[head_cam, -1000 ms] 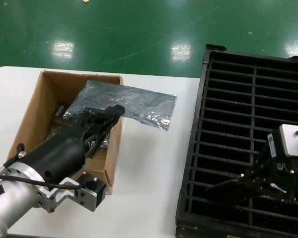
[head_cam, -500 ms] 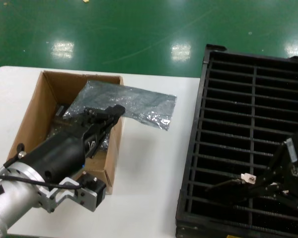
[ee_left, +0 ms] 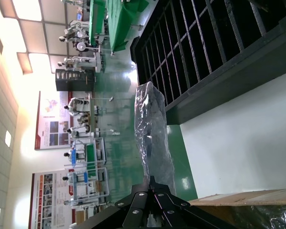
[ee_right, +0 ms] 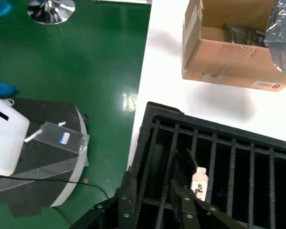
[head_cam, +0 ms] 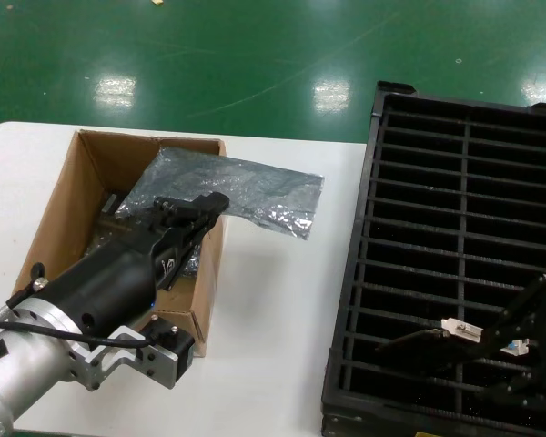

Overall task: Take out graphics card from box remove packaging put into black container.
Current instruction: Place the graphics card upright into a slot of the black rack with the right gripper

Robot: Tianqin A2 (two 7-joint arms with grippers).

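One thin dark piece, which looks like the graphics card [head_cam: 408, 343], stands on its edge in a slot of the black container [head_cam: 375, 182], just in front of the right end effector [ee_right: 157, 195]. That end effector's fingers look apart, not squeezing the card. Well apart from it, the left end effector [head_cam: 214, 202] hangs over the box [head_cam: 64, 209] with its fingers pinched together on the packaging [head_cam: 246, 191]. The shiny bag sticks out past its tips, over the box corner and the white surface [head_cam: 273, 319]. I think the card is being put away. Next, the right arm should lift clear without bumping the card, and the left should let go of the bag.
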